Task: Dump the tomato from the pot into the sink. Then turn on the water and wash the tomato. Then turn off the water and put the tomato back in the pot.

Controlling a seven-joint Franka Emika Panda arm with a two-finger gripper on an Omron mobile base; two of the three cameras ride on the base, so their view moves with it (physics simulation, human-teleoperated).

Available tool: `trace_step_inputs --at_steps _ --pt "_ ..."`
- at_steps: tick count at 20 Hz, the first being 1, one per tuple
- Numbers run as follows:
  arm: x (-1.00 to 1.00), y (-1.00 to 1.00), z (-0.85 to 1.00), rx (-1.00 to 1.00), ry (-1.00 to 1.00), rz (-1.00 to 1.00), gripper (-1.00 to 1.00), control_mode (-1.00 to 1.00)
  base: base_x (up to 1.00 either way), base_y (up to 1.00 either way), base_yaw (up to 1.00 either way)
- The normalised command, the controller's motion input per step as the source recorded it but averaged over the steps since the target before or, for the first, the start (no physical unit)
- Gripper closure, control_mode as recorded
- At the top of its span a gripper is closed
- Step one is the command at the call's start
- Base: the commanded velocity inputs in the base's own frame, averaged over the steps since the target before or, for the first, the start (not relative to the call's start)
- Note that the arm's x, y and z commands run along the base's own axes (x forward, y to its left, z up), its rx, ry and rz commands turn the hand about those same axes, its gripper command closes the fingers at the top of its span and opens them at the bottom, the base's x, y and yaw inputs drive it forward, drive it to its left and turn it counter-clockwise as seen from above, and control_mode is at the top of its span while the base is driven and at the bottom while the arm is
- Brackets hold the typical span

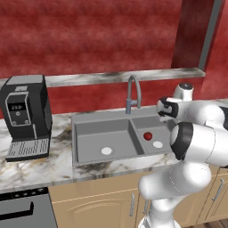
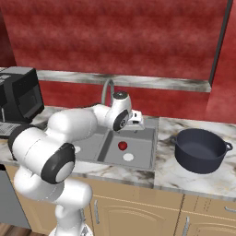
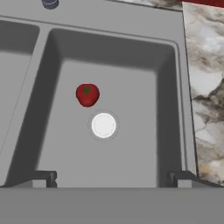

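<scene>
Tomato in right sink basin; gripper above it, released and empty.

Left base view: the tomato (image 1: 148, 135) lies on the floor of the right basin of the sink (image 1: 89, 119), just beside the pale drain (image 1: 157, 144); the hand sits above the basin's right side, forward of the gooseneck faucet (image 1: 133, 92). Right base view: the gripper (image 2: 135, 125) hangs over the basin's rear, tomato (image 2: 122, 145) below and apart from it; the pot (image 2: 201, 149) stands upright on the counter (image 2: 184, 177) right of the sink. Hand view: fingertips (image 3: 44, 177) spread wide at the bottom edge, nothing between them; tomato (image 3: 87, 94) lies beyond them, touching neither, just beside the drain (image 3: 103, 125).
</scene>
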Motion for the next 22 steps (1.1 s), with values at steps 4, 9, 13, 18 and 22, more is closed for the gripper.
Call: trace_step_inputs --at_steps 4,9,13,18,22 --pt "0.11 0.24 -0.17 0.00 -0.01 0.00 -1.00 -1.00 0.00 0.00 0.00" --pt "0.09 0.24 -0.15 0.00 0.00 0.01 -1.00 -1.00 0.00 0.00 0.00" --pt "0.00 0.13 -0.11 0.00 0.00 0.06 -1.00 -1.00 0.00 0.00 0.00" --pt "0.05 0.05 -0.30 0.00 0.00 0.09 -1.00 -1.00 0.00 0.00 0.00" --pt "0.12 0.10 -0.18 0.00 0.00 0.10 -1.00 -1.00 0.00 0.00 0.00"
